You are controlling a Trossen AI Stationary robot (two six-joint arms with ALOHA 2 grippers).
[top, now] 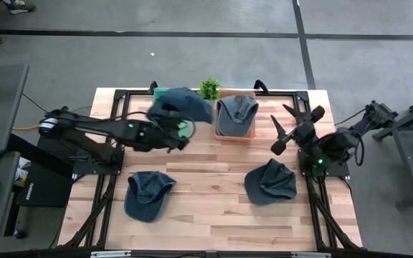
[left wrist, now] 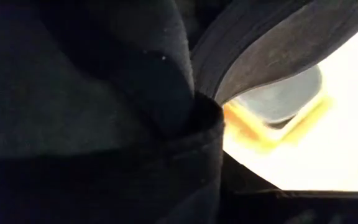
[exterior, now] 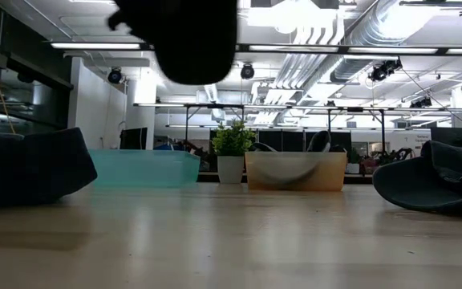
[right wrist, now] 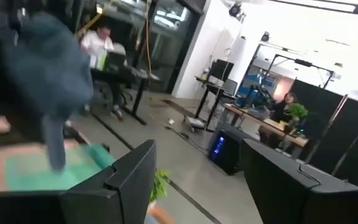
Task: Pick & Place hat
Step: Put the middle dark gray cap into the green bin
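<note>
Four hats are in play, and we've got our eyes on the one in the air: the left claw [top: 180,136] is clamped tight on the carried hat [top: 181,104], which hangs above the worktop [top: 214,179] up around eleven o'clock, over the teal bin [exterior: 144,168] by the far edge. In the left wrist view the dark cloth fills almost everything, with only a sliver of the orange bin [left wrist: 272,127] peeking past it, so we can't tell how much fabric the claw really has. That's our first worry: if we're pinching only a fold or the brim edge, the hat could slide out mid-carry and land short of the bin, on the rim or on the wood. Second worry: the hat droops wide, and a release off-centre could leave it draped over the teal bin's wall instead of inside. The small plant [top: 209,88] sits at twelve o'clock, just beside, between the two bins, and a swinging brim could knock it over. The orange bin already holds a second hat [top: 236,115], so drifting that way would put ours in the wrong container. Over at three o'clock the right claw [top: 292,122] hangs with its fingers spread wide, holding nothing, above a third hat [top: 271,182] lying at four o'clock; a fourth hat [top: 148,193] rests at seven o'clock. If both arms reach for the far edge together, we'd judge a clash possible.
</note>
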